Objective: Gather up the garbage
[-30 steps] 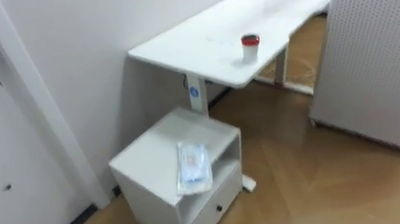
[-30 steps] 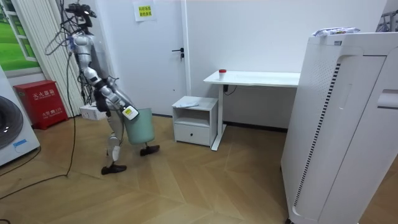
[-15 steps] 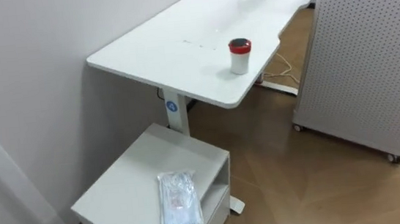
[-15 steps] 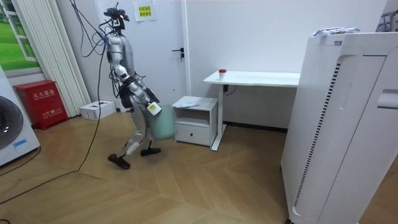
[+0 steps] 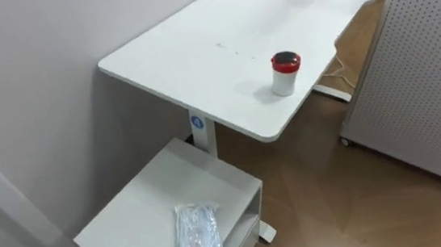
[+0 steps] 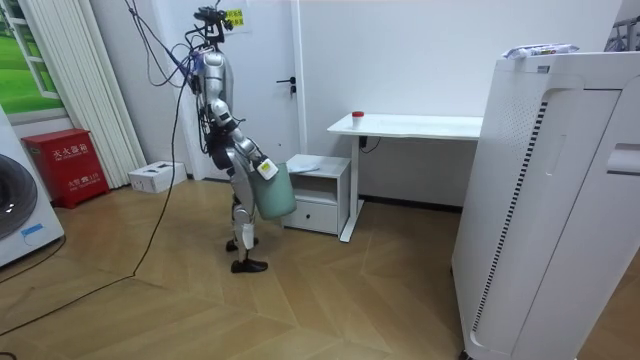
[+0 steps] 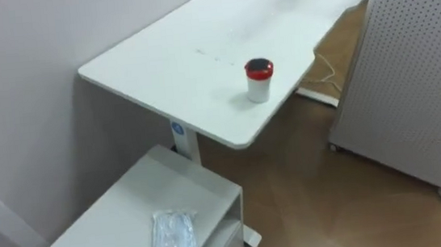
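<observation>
1. Left eye view: a white desk (image 5: 222, 50) runs from the middle to the far right. A small red-lidded jar (image 5: 285, 73) stands upright near its right edge. A round blue sticker (image 5: 197, 122) sits on the desk leg, its print too small to read. Near and left, a low white cabinet (image 5: 145, 220) carries a clear plastic packet (image 5: 195, 238) lying flat at its near right corner. A perforated white panel (image 5: 434, 70) stands at the right.
2. Right eye view: the same layout, with the packet on the cabinet top at the bottom edge and the jar apart on the desk.
3. Room view: the robot stands just beside the cabinet, on the room view's left of it. A green bin (image 6: 276, 192) hangs at hip height against its right hand (image 6: 262, 168); how that hand grips cannot be told. A yellow notice (image 6: 232, 17) and a red box (image 6: 66, 163) bear unreadable writing.
4. A second ago the robot was striding well to the room view's left; now it has reached the cabinet. Packet and jar lie unmoved.
</observation>
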{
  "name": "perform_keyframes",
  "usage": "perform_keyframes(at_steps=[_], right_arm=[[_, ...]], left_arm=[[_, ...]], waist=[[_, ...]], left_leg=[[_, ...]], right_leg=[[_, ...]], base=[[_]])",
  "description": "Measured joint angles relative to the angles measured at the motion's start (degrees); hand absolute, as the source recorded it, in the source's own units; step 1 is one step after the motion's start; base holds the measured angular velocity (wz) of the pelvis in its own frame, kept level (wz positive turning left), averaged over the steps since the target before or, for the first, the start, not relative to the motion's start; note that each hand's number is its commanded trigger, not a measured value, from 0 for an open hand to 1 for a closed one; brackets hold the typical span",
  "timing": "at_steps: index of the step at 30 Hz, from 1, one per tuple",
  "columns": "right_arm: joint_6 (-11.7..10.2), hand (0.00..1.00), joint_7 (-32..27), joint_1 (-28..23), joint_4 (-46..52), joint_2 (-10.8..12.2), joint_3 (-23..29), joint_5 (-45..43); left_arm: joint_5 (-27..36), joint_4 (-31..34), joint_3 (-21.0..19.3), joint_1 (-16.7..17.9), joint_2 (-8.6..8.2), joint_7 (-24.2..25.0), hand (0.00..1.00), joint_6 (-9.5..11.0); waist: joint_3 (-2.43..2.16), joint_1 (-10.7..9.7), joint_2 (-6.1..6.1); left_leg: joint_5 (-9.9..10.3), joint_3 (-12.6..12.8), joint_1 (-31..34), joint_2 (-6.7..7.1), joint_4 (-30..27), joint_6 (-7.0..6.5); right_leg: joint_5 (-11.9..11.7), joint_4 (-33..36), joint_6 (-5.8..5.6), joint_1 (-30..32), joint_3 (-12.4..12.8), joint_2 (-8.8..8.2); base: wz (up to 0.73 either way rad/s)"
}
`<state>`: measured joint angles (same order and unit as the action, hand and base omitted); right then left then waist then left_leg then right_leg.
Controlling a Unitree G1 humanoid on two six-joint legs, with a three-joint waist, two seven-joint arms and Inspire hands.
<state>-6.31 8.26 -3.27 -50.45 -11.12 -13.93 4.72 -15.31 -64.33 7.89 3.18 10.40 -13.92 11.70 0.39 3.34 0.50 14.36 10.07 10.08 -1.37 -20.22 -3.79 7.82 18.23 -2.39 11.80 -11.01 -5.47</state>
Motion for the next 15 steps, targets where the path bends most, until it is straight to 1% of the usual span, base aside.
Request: perform_keyframes(at_steps=[2,3,5,6,7,8,9,10,12,14,15], right_arm=[[-0.12,1.0,-0.12,0.03,-0.03,-0.19,0.04,-0.02],[-0.25,1.0,-0.19,0.0,-0.03,-0.18,0.04,-0.01],[-0.64,1.0,-0.39,0.13,0.08,0.01,-0.02,-0.03],[-0.84,1.0,-0.52,0.27,0.08,0.14,-0.03,-0.03],[-1.35,1.0,-0.62,0.59,0.03,0.5,-0.08,-0.06],[-1.75,1.0,-0.63,0.8,-0.19,0.94,-0.15,-0.14],[-1.95,1.0,-0.63,0.82,-0.2,1.14,-0.15,-0.13],[-2.52,1.0,-0.6,0.89,-0.24,1.42,-0.2,-0.16],[-2.89,1.0,-0.49,1.64,-0.7,1.61,-0.63,-0.03],[-3.26,1.0,-0.54,3.33,-2.24,1.82,-0.95,-0.01],[-3.52,1.0,-0.56,3.91,-2.99,1.88,-1.05,-0.01]], left_arm=[[-0.02,0.04,0.0,-0.02,-0.02,-1.23,0.0,0.36],[-0.02,0.04,-0.03,-0.02,-0.01,-2.19,0.0,0.84],[-0.38,0.31,-0.04,-0.44,-0.01,-4.09,0.0,1.66],[-0.59,0.47,-0.13,-0.62,-0.01,-4.58,0.0,1.74],[-0.7,0.58,-0.44,-1.14,-0.01,-5.61,0.0,2.23],[-0.76,0.91,-0.96,-1.43,-0.01,-6.75,0.0,2.66],[-0.98,1.25,-1.06,-1.47,0.0,-7.42,0.0,2.75],[-1.87,1.87,-1.05,-1.61,0.0,-8.82,0.0,3.14],[-3.28,3.41,-0.98,-2.04,0.03,-10.38,0.0,3.83],[-4.55,5.31,-0.82,-4.3,0.0,-11.34,0.0,4.3],[-4.54,5.5,-0.68,-4.95,-0.06,-11.75,0.0,4.64]], waist=[[0.14,-0.11,0.12],[0.35,-0.14,0.18],[0.55,0.07,0.41],[0.62,0.11,0.5],[0.9,0.1,0.68],[1.01,0.14,0.8],[1.02,0.15,0.86],[1.05,0.07,0.91],[1.07,-0.01,0.9],[1.21,-0.02,0.7],[1.24,-0.03,0.67]], left_leg=[[-0.13,-0.35,-0.16,-0.02,0.56,0.21],[-0.15,-0.67,-0.35,-0.03,0.67,0.24],[-0.15,-0.69,-0.6,0.02,1.02,0.24],[-0.15,-0.69,-0.59,0.06,1.16,0.24],[-0.15,-0.73,-0.57,0.13,1.43,0.24],[-0.15,-0.91,-0.5,0.17,1.48,0.24],[-0.15,-0.94,-0.5,0.17,1.51,0.24],[-0.14,-0.98,-0.45,0.21,1.5,0.24],[-0.14,-1.42,0.26,0.25,1.24,0.24],[-0.14,-2.41,1.73,0.29,0.1,0.24],[-0.14,-2.47,2.09,0.26,-0.18,0.24]], right_leg=[[0.01,-0.75,0.01,-0.29,-0.11,0.21],[0.02,-0.82,0.02,-0.51,-0.17,0.28],[0.02,-1.24,0.02,-0.72,-0.22,0.31],[0.02,-1.46,0.01,-0.74,-0.22,0.31],[0.02,-1.61,0.01,-0.75,-0.44,0.25],[0.02,-1.57,0.01,-0.75,-0.57,0.23],[0.02,-1.56,0.01,-0.75,-0.55,0.24],[0.02,-1.5,0.01,-0.68,-0.43,0.25],[0.02,-1.56,0.01,-0.43,-0.73,0.2],[0.02,-1.29,0.01,0.29,-1.57,0.04],[0.02,-1.21,0.01,0.54,-1.61,0.04]], base=[[0.05],[0.03],[0.02],[0.0],[0.03],[0.05],[0.04],[0.0],[0.1],[0.21],[0.1]])
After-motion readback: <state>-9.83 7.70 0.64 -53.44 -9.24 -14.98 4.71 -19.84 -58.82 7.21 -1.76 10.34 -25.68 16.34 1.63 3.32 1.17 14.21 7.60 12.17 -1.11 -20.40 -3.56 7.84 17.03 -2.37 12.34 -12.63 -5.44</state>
